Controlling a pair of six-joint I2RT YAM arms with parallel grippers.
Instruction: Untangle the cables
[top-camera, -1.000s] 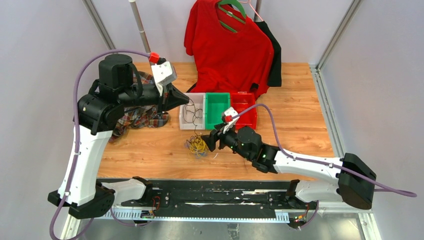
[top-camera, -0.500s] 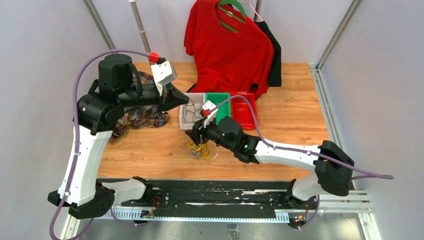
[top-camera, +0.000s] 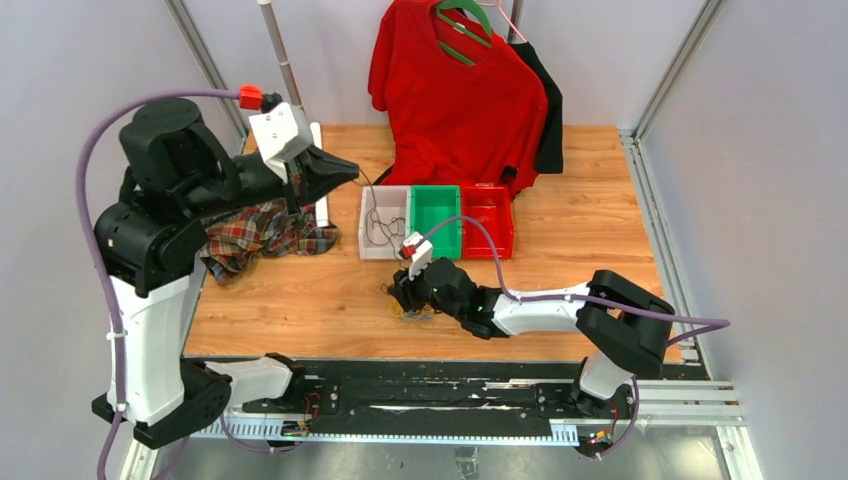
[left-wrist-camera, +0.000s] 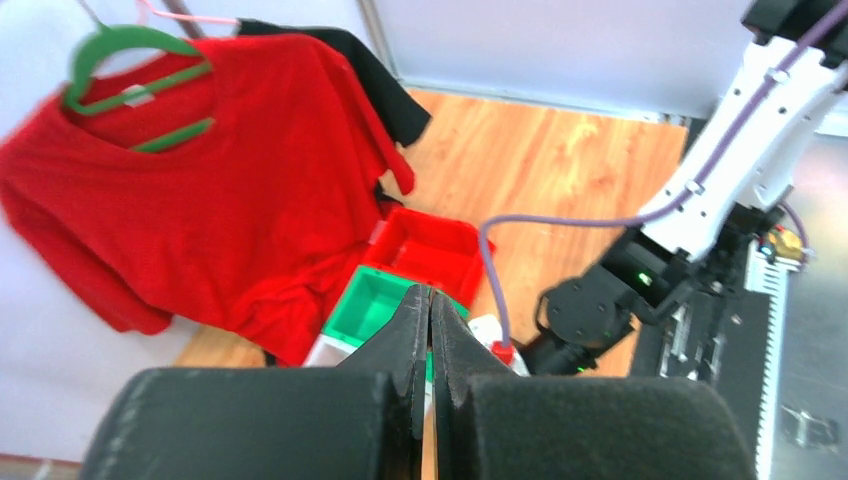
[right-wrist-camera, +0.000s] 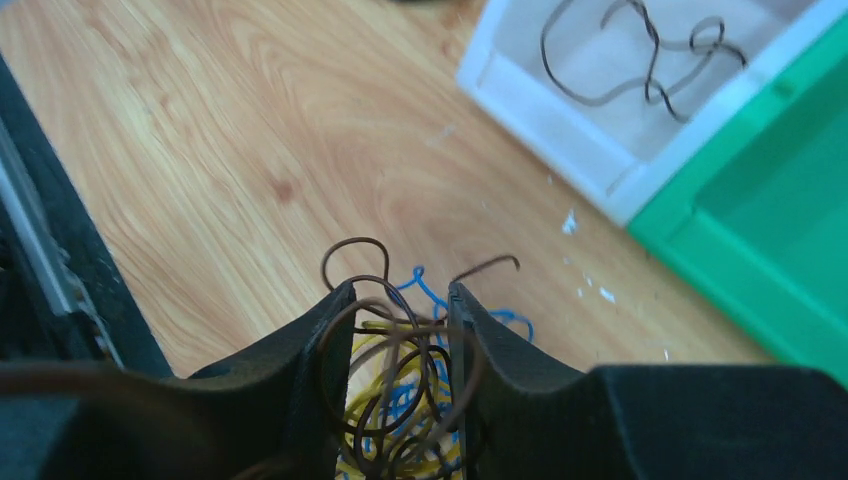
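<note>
A tangle of yellow, blue and dark brown cables (top-camera: 413, 313) lies on the wood table in front of the bins. My right gripper (top-camera: 400, 294) is low over it. In the right wrist view the right gripper (right-wrist-camera: 397, 300) is open, its fingers (right-wrist-camera: 320, 340) straddling the tangle (right-wrist-camera: 400, 405), with dark loops between them. A separate black cable (top-camera: 381, 226) lies curled in the white bin (top-camera: 364, 247), also seen in the right wrist view (right-wrist-camera: 650, 60). My left gripper (top-camera: 345, 170) is raised above and left of the bins. Its jaws (left-wrist-camera: 430, 296) are shut; a thin dark cable hangs from them.
White, green (top-camera: 435, 215) and red (top-camera: 488, 215) bins stand in a row mid-table. A plaid cloth (top-camera: 262, 230) lies at the left under the left arm. A red shirt (top-camera: 455, 90) on a green hanger hangs at the back. The table's near edge is close in front of the tangle.
My right gripper has moved left and toward the near edge, down onto the tangle. My left arm has lifted up and left, away from the white bin.
</note>
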